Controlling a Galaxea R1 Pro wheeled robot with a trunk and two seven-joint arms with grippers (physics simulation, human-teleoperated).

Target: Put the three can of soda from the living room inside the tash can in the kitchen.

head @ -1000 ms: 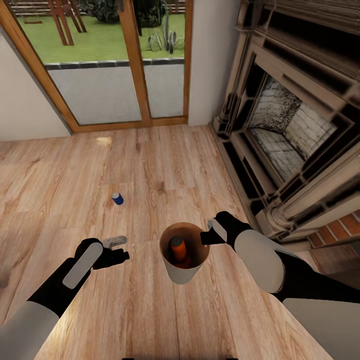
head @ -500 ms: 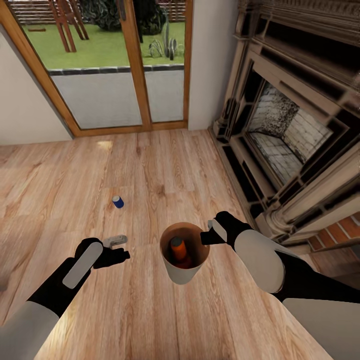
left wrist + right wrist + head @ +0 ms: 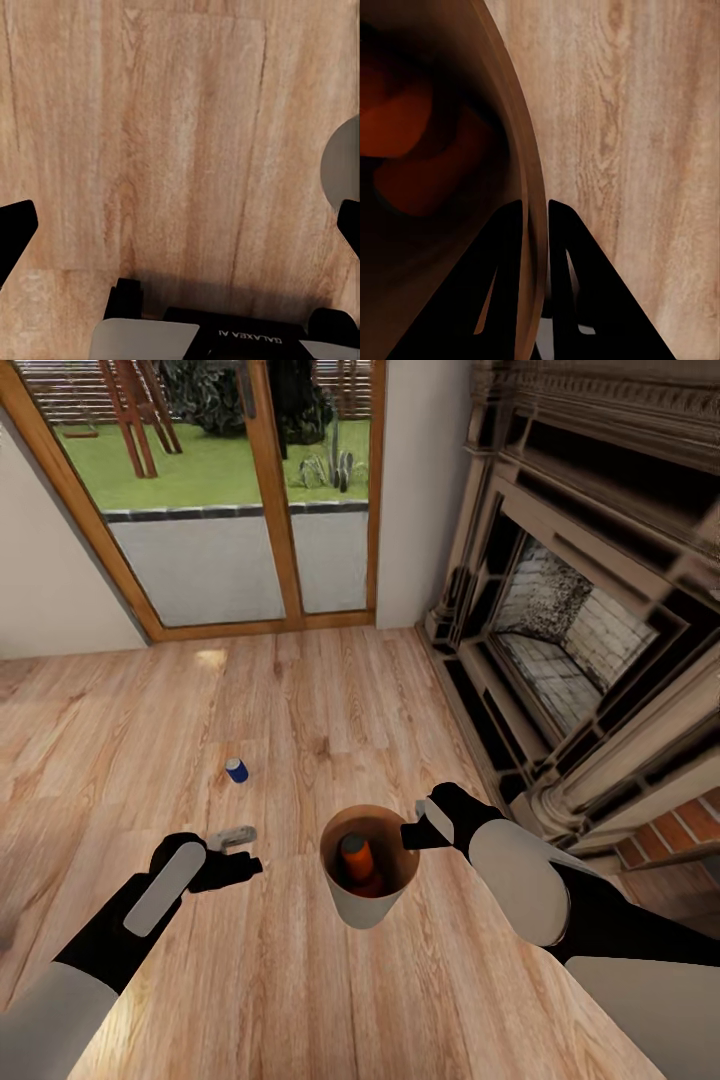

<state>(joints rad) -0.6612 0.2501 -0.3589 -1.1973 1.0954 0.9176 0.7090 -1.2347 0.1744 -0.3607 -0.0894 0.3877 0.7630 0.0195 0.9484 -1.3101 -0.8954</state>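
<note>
Wood plank floor point(image 3: 330, 690), fireplace point(image 3: 560, 630) alongside. Right end effector point(image 3: 534, 217) is pinching the tash can point(image 3: 368, 905) rim, orange can point(image 3: 356, 857) inside. Blue can point(image 3: 236, 770) is standing ahead. Left end effector point(image 3: 240, 852) is gaping wide, empty.

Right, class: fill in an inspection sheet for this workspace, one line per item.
Surface: wood plank floor, bare around the robot.
Job's things: trash can holding orange cans; blue can upright on the floor, apart from it.
Clutter: nothing seen.
Grippers: right tool shut on the trash can's rim; left tool open, holding nothing.
Cables: nothing seen.
Surroundings: fireplace on the right, wood-framed glass doors ahead.
</note>
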